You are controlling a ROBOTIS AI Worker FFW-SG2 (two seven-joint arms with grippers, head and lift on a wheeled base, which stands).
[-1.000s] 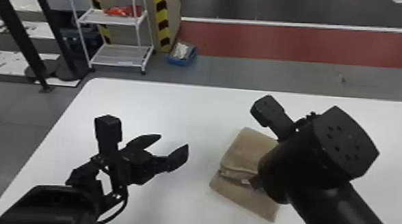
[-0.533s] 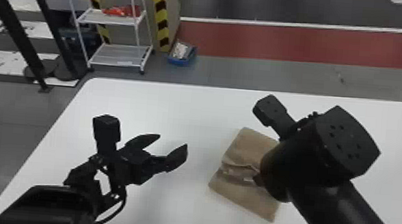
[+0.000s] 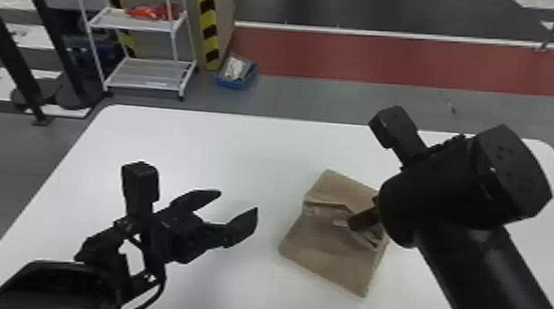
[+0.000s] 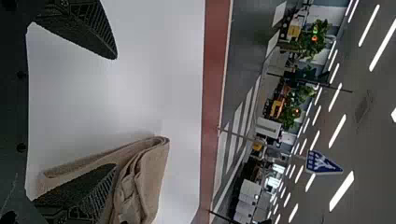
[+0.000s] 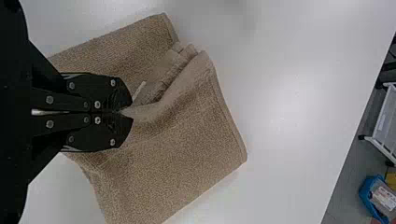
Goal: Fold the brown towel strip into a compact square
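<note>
White table [image 3: 224, 147] carries the towel [image 3: 334, 255], probably soft and light; right hand [image 5: 126, 112] pinches its inner edge [image 5: 156, 111], suitable hold; left hand [image 3: 238, 201] is spread.

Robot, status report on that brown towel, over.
Right gripper shut on towel, partly folded. Left gripper open, left of it. Right arm blocks part of head view.

Bright ceiling lights [image 4: 342, 191] glow, with pale glare and soft shadows on the table [image 5: 289, 107].
</note>
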